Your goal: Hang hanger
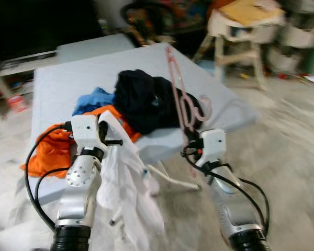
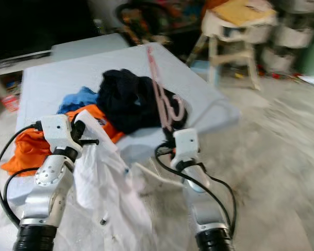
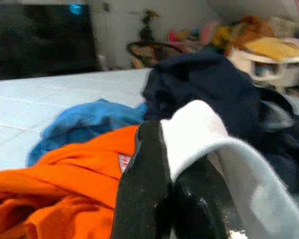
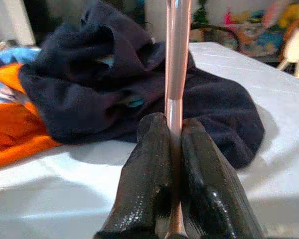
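A pale grey table [image 1: 68, 83] is standing before the robot in a cluttered room, bearing a dark navy garment [image 1: 144, 99], a blue garment [image 1: 94, 99] and an orange garment [image 1: 49, 146]. The right gripper [image 4: 174, 124] is pinching the pink hanger [image 1: 180, 94] between closed fingers, holding it upright above the table's near edge. The left gripper [image 3: 167, 149] is clamping a white shirt [image 1: 128, 193], which is draping down beside the table.

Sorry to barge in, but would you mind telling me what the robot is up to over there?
It is getting a garment onto a hanger. The right gripper is shut on a pink hanger, holding it above the table. The left gripper is shut on a white shirt, which hangs off the table edge. The shirt is not yet on the hanger. A dark garment, an orange one and a blue one lie on the table.
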Robot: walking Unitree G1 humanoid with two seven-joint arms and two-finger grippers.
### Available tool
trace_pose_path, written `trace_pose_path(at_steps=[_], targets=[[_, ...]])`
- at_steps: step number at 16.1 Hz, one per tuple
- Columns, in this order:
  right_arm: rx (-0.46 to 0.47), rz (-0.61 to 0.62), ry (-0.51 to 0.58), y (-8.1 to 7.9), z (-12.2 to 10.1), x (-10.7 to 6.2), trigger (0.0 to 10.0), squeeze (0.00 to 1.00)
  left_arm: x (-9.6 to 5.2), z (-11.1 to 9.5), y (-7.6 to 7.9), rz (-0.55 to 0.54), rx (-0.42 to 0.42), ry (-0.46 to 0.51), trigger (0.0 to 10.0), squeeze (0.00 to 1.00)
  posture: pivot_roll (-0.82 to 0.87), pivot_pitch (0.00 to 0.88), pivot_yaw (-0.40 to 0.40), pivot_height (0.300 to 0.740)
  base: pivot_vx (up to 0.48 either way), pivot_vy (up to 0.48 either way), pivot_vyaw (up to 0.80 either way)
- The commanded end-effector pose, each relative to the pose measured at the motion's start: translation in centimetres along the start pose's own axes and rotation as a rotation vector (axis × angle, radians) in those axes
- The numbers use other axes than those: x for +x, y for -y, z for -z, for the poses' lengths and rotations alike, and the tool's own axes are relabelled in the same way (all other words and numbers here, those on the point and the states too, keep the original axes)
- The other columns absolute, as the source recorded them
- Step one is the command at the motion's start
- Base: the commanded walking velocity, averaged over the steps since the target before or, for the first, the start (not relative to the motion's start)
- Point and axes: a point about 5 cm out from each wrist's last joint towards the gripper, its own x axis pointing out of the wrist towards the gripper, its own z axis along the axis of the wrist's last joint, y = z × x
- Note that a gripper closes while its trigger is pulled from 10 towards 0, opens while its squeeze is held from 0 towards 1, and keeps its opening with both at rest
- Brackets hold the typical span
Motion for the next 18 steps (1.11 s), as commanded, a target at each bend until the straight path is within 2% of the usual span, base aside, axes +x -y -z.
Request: trace_pose_path(at_steps=[1,3,6,8,9,10,11,13,14,15,18], targets=[[0.012,-0.032,0.040,-1.0,-0.8,0.5,10.0,0.00,0.5,-3.2,-0.7,-0.023,0.039,0.126,10.0,0.00,-0.06,0.000,0.067,0.740,0.442,0.000,0.49],[0.010,-0.038,0.038,-1.0,-0.7,0.6,10.0,0.00,1.1,-5.9,-0.5,-0.026,0.071,0.223,10.0,0.00,-0.06,0.000,0.065,0.740,0.441,0.000,0.00],[0.013,-0.041,0.034,-1.1,-0.6,0.6,10.0,0.00,1.5,-7.8,-0.8,-0.056,0.066,0.275,10.0,0.00,-0.06,0.000,0.062,0.740,0.408,0.000,0.00],[0.013,-0.043,0.031,-1.1,-0.4,0.4,10.0,0.00,2.3,-10.4,-0.8,-0.047,0.053,0.338,10.0,0.00,-0.05,0.000,0.057,0.740,0.000,0.000,0.00],[0.019,-0.045,0.026,-1.2,-0.2,0.5,10.0,0.00,4.1,-12.7,-0.9,-0.004,0.139,0.379,10.0,0.00,-0.05,0.000,0.055,0.740,0.000,0.000,0.00],[0.020,-0.046,0.026,-1.3,-0.2,0.5,10.0,0.00,4.5,-12.9,-1.0,-0.005,0.150,0.380,10.0,0.00,-0.05,0.000,0.055,0.740,0.000,0.000,0.00],[0.019,-0.049,0.026,-1.4,-0.2,0.5,10.0,0.00,6.0,-13.5,-2.4,-0.055,0.182,0.357,10.0,0.00,-0.05,0.000,0.060,0.740,0.000,0.000,0.00],[0.018,-0.045,0.026,-1.4,-0.2,0.4,10.0,0.00,7.2,-13.5,-3.5,-0.089,0.188,0.325,10.0,0.00,-0.06,0.000,0.065,0.740,0.000,0.000,0.00],[0.020,-0.038,0.023,-1.3,-0.1,0.3,10.0,0.00,8.1,-13.7,-4.0,-0.081,0.237,0.315,10.0,0.00,-0.06,0.000,0.070,0.740,0.000,0.000,0.00],[0.020,-0.023,0.011,-1.2,0.2,-0.2,10.0,0.00,9.7,-14.5,-4.9,-0.072,0.308,0.301,10.0,0.00,-0.08,0.000,0.077,0.740,0.000,0.000,0.00],[0.018,-0.019,-0.009,-1.2,0.8,-0.9,10.0,0.00,11.6,-16.9,-5.8,-0.068,0.432,0.251,10.0,0.00,-0.09,0.000,0.086,0.740,0.000,0.000,0.00]])
